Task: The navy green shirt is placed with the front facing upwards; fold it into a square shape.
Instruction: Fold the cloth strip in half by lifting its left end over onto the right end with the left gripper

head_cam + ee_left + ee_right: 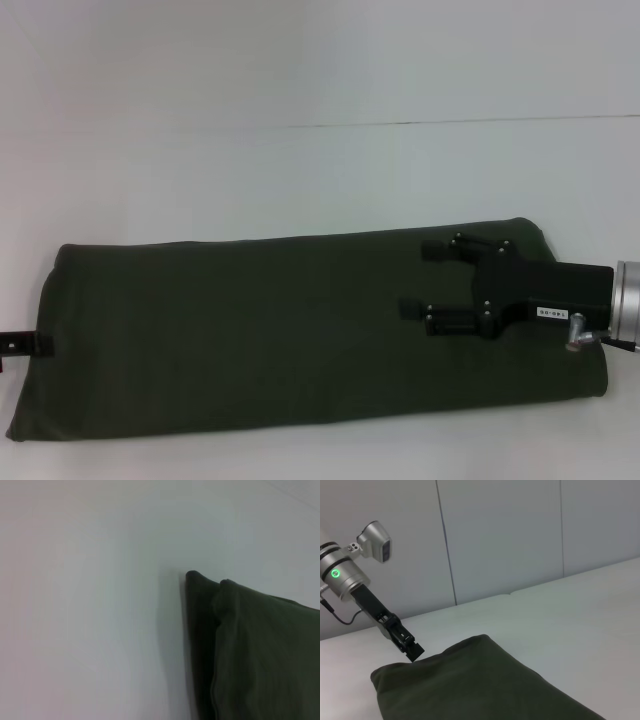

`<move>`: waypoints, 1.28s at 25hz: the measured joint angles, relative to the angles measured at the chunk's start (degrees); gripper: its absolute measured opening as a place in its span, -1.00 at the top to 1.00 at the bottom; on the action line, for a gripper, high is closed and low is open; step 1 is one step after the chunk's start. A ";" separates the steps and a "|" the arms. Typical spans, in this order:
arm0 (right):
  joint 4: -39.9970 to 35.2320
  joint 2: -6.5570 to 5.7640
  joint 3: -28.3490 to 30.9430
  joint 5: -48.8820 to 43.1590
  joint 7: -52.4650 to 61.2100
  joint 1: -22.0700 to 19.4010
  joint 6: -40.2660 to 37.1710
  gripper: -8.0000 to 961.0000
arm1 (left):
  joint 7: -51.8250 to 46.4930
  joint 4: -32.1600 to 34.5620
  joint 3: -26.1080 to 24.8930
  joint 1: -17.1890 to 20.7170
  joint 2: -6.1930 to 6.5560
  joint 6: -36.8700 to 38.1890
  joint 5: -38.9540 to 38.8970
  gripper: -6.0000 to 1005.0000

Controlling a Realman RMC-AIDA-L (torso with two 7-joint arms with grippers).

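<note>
The navy green shirt [280, 335] lay on the white surface [300, 120] as a long, flat strip. No sleeves stuck out and no letters showed, so it looked like the sides had already been folded in. That part of the job seemed done. The strip was still much longer than it was wide. To make a square, I think the ends had to be folded over toward the middle.

The right tool [422, 282] hung over the shirt, near the shirt's right end. Its two black fingers [445, 320] were wide apart and pointed along the shirt toward the other end. Nothing was between them. I could not tell if they touched the cloth or floated just above it.

The left tool [410, 649] was at the shirt's left end. In the head view only a small black bit of it showed at the shirt's edge. In the right wrist view its dark tip sat near the middle of the shirt's end edge. I could not tell if its fingers were apart or together, or if it was pinching the cloth. The left wrist view showed only the stacked layers of the shirt's end on the surface.
</note>
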 joint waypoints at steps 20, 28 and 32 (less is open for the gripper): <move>0.50 0.00 0.00 0.00 0.84 0.41 0.75 -0.89 | 0.23 -1.76 0.77 -0.08 -0.09 0.31 0.50 -0.77; 0.50 0.00 0.00 0.00 0.85 0.44 0.89 -0.89 | 0.80 -2.97 0.80 -0.60 -0.08 0.40 0.83 -0.77; 0.49 0.00 0.00 0.00 0.85 0.61 1.09 -0.89 | 0.81 -4.07 0.84 -1.05 -0.04 0.79 0.44 -0.76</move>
